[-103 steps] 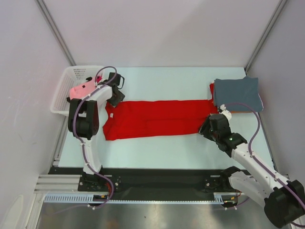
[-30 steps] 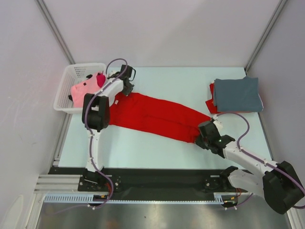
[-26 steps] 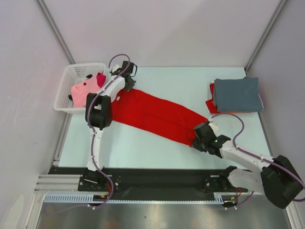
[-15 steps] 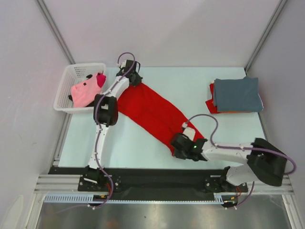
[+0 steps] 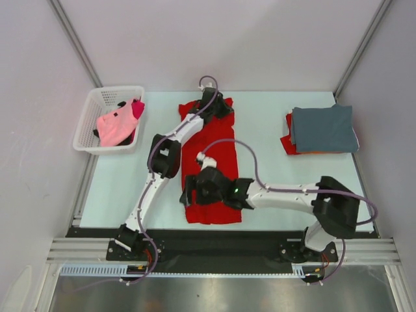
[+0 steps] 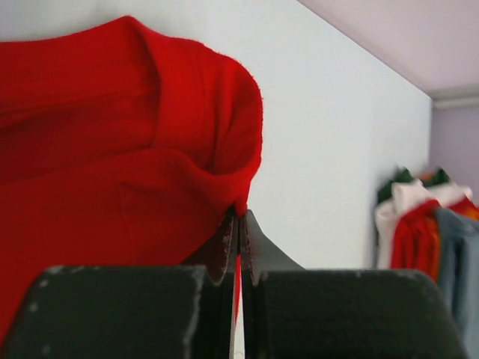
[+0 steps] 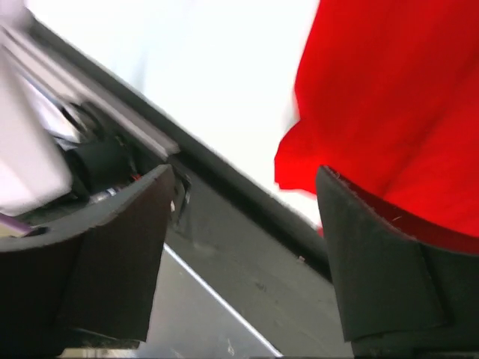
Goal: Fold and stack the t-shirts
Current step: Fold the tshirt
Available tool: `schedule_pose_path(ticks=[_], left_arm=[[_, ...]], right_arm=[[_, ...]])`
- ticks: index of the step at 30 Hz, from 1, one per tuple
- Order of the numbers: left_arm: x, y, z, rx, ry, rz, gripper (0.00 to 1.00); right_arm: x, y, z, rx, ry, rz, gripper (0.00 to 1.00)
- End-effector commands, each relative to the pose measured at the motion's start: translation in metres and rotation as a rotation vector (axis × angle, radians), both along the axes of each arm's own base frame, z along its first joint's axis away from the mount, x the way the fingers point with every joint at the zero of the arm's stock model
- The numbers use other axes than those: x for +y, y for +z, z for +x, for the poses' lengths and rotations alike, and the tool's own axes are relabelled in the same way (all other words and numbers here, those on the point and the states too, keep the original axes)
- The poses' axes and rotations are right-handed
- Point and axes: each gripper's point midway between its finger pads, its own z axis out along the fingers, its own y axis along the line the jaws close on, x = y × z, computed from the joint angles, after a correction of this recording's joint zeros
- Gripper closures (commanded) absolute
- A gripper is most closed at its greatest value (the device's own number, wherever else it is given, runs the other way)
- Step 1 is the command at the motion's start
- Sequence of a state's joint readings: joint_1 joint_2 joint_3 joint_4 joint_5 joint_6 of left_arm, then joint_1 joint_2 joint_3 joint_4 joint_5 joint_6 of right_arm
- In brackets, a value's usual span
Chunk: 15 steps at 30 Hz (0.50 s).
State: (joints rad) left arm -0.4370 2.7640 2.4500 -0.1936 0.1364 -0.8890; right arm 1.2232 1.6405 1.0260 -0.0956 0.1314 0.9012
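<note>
Red t-shirt is laid out as one long, narrow band of plain bright red cloth, folded lengthwise. It runs straight from the far edge to the near edge along the middle of the worktop. Its far end is bunched and slightly lifted; its near end lies flat with a squared edge.

The left fingers are pressed together on the far end. In the left wrist view a rolled fold of red cloth is pinched between their tips. The right fingers are spread wide over the near end. In the right wrist view the cloth's corner is seen beside one finger and nothing is gripped between them.

A grey-blue t-shirt lies folded on top of a stack at the right edge, with red and orange edges showing beneath it. A pink t-shirt lies in the basket at the far left.

Compared with half a second earlier:
- The red t-shirt has been swung from a diagonal lie to a straight one.
- Its far end has been carried from beside the basket to the far middle.
- Its near end has been drawn leftward.
- The right fingers, then half open, are now spread wider.
- The stack and the basket are unchanged.
</note>
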Motion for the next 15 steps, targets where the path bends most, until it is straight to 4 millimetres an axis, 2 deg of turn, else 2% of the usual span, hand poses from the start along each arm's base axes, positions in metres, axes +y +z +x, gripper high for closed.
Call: schedule_pose_path(ticks=[1,2,3,4,6,7,8,9,12,14,15], left_arm=[[-0.044,0.038,-0.005,-0.116,-0.069,-0.117,0.99],[-0.045,0.04,-0.005,-0.124,-0.067,-0.124,0.99],[-0.044,0.04,-0.004,-0.123,-0.06,-0.128,0.95],[-0.043,0.047,-0.002,-0.138,-0.052,-0.13,0.92],[-0.034,0.049,0.004,-0.163,-0.023,-0.099,0.87],[-0.028,0.055,0.008,-0.174,-0.009,-0.093,0.84],[-0.025,0.063,0.013,-0.205,0.006,-0.1,0.77],[-0.024,0.064,0.014,-0.211,0.007,-0.102,0.64],[-0.019,0.083,0.019,-0.268,-0.002,-0.099,0.37],[-0.015,0.104,0.021,-0.322,-0.016,-0.091,0.3],[-0.013,0.112,0.021,-0.349,-0.027,-0.07,0.25]], right_arm=[[-0.022,0.064,0.059,-0.132,-0.042,0.082,0.22],[-0.033,0.065,0.066,-0.125,-0.053,0.076,0.25],[-0.055,0.066,0.095,-0.128,-0.125,0.075,0.27],[-0.068,0.077,0.106,-0.156,-0.145,0.089,0.27],[-0.099,0.072,0.13,-0.157,-0.217,0.077,0.28],[-0.127,0.075,0.155,-0.17,-0.285,0.081,0.29],[-0.142,0.074,0.169,-0.18,-0.329,0.082,0.29],[-0.153,0.067,0.174,-0.161,-0.335,0.086,0.29],[-0.201,0.056,0.218,-0.146,-0.44,0.089,0.28],[-0.226,0.051,0.242,-0.142,-0.48,0.104,0.3],[-0.232,0.034,0.249,-0.103,-0.49,0.086,0.31]])
